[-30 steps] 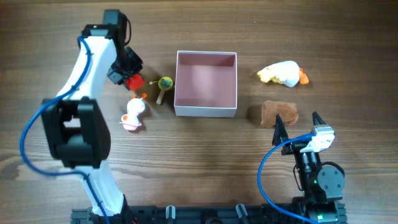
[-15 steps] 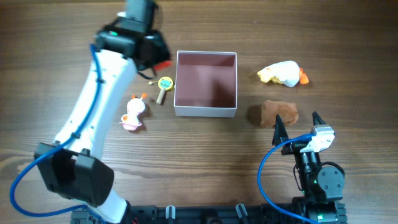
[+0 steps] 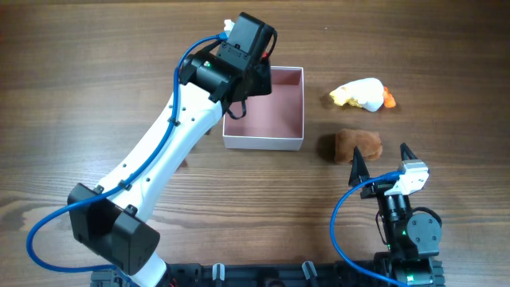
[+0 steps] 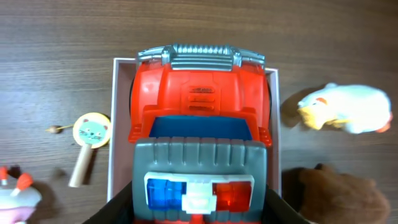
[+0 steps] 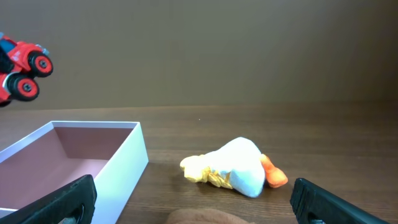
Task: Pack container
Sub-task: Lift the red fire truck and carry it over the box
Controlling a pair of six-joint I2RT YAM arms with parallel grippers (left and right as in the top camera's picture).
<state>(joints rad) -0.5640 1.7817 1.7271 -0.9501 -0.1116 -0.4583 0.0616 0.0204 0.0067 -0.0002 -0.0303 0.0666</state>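
The container [image 3: 280, 108] is a square white box with a pink inside, at the table's middle. My left gripper [image 3: 255, 72] hangs over its far left part, shut on a red toy truck [image 4: 199, 93] with a grey roof and blue and red lights. Seen from the left wrist, the truck covers most of the container [image 4: 120, 112], and my dark fingers [image 4: 118, 208] press on its sides. The right wrist view shows the truck [image 5: 22, 68] in the air above the container [image 5: 93, 155]. My right gripper [image 3: 379, 159] stands open near the front right, holding nothing.
A white and yellow plush [image 3: 362, 94] with an orange end lies right of the container, and a brown plush [image 3: 357, 146] sits just in front of it. Left of the container lie a wooden rattle [image 4: 92, 130] and a pink and white toy [image 4: 15, 196].
My left arm has swung right from the toys left of the container to above the container, carrying the red truck. The right arm has not moved.
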